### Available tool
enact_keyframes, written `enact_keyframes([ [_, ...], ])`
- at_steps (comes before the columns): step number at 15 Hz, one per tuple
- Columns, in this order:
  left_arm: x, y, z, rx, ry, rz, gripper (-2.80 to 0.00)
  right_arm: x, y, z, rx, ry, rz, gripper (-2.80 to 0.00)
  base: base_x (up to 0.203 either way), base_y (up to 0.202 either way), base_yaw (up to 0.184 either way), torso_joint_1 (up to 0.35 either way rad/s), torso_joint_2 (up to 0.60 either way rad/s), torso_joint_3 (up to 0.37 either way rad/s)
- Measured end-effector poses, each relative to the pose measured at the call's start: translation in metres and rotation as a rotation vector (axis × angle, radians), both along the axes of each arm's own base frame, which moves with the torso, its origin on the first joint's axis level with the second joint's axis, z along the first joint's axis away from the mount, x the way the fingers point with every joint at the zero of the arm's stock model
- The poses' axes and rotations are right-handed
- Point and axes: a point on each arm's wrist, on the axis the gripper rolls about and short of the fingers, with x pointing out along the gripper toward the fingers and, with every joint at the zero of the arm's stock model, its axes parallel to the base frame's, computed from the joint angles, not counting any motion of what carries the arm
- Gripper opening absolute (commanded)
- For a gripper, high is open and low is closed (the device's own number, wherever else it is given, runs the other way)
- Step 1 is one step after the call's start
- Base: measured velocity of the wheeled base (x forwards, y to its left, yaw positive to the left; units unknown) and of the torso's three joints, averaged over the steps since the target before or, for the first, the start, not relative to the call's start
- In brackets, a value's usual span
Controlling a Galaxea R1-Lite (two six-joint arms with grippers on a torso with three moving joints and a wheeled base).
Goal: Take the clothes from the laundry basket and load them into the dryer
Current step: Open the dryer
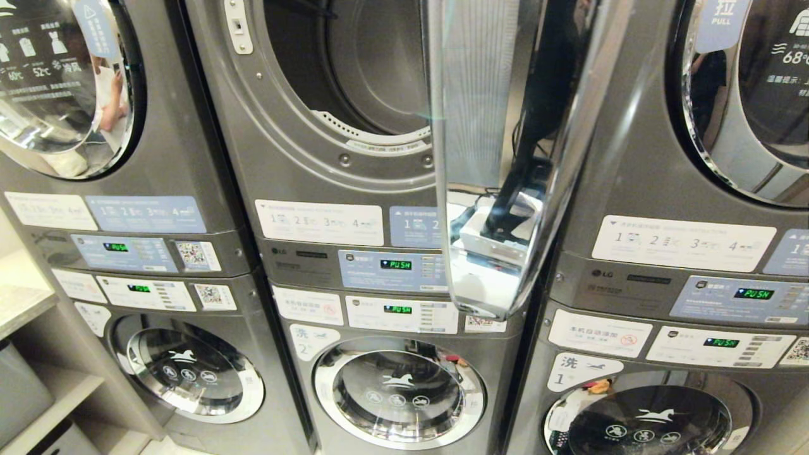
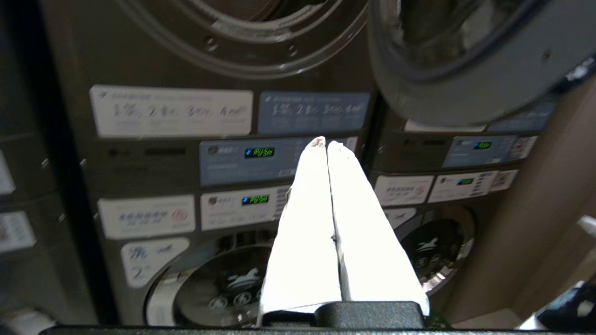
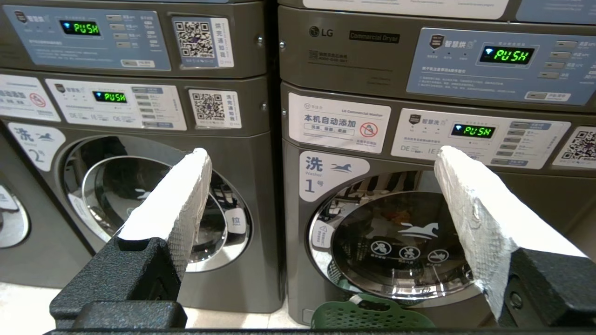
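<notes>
The middle dryer [image 1: 354,69] in the upper row stands with its drum exposed, and its glass door [image 1: 505,158] is swung out to the right. Neither arm shows in the head view. My left gripper [image 2: 326,143] is shut with nothing between its white fingers. It points at the control panels below that dryer's opening [image 2: 242,28]. My right gripper [image 3: 321,156] is open and empty, facing the lower washers. The green perforated rim of the laundry basket [image 3: 368,318] shows on the floor before washer 1. No clothes are in view.
Closed dryers stand left [image 1: 63,82] and right [image 1: 752,95] of the open one. Washers with shut round doors [image 1: 398,392] fill the lower row. A light shelf unit [image 1: 25,303] stands at the far left. The open door juts out into the room.
</notes>
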Motion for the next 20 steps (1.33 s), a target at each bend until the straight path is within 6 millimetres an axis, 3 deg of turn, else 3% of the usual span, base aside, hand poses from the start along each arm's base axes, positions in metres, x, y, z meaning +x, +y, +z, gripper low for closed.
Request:
enact_keyframes([
  [4,0.092,-0.015,0.103,-0.013,-0.083,-0.236,-2.8,0.0,0.0,0.0,-0.001,0.001,0.0,0.0,0.0,0.0,0.0,0.0,0.0,0.0],
  [6,0.132,-0.038,0.131,-0.021,-0.125,-0.401,-2.8,0.0,0.0,0.0,0.001,0.0,0.0,0.0,0.0,0.0,0.0,0.0,0.0,0.0],
  [8,0.15,-0.065,0.132,-0.025,-0.092,-0.545,-2.8,0.0,0.0,0.0,0.001,0.0,0.0,0.0,0.0,0.0,0.0,0.0,0.0,0.0],
  [12,0.166,-0.109,0.121,-0.015,-0.02,-0.72,-2.8,0.0,0.0,0.0,0.0,0.001,0.0,0.0,0.0,0.0,0.0,0.0,0.0,0.0],
  [20,0.166,-0.165,0.115,0.006,0.026,-0.905,-2.8,0.0,0.0,0.0,-0.001,0.002,0.0,0.0,0.0,0.0,0.0,0.0,0.0,0.0],
])
